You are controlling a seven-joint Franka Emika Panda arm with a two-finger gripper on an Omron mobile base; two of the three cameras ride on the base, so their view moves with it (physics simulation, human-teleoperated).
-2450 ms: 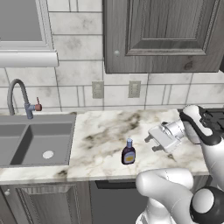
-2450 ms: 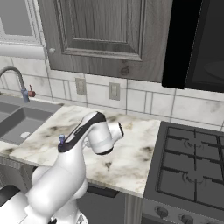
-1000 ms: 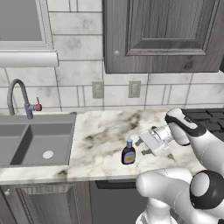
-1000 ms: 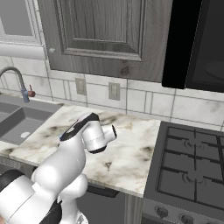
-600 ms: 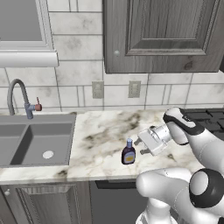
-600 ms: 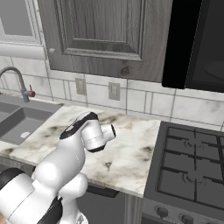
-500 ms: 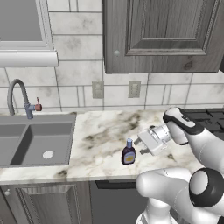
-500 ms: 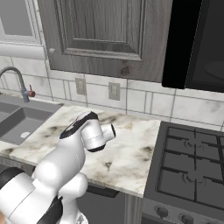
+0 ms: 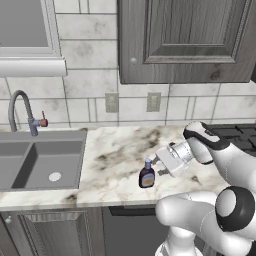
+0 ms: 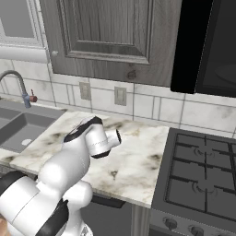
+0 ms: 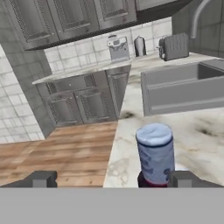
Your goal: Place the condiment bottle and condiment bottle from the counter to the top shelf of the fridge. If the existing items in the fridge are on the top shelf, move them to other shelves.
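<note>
Since the earlier frames the gripper has been brought leftward across the marble counter and now sits just beside the condiment bottle, level with its upper part. The bottle stands upright near the counter's front edge. In the hand view the condiment bottle is seen close ahead, nearer one fingertip than the other. The jaws are spread wide and nothing is held. A sink lies beyond the bottle.

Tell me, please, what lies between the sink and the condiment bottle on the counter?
Bare marble counter alone separates the sink from the condiment bottle, seen in the left base view.
</note>
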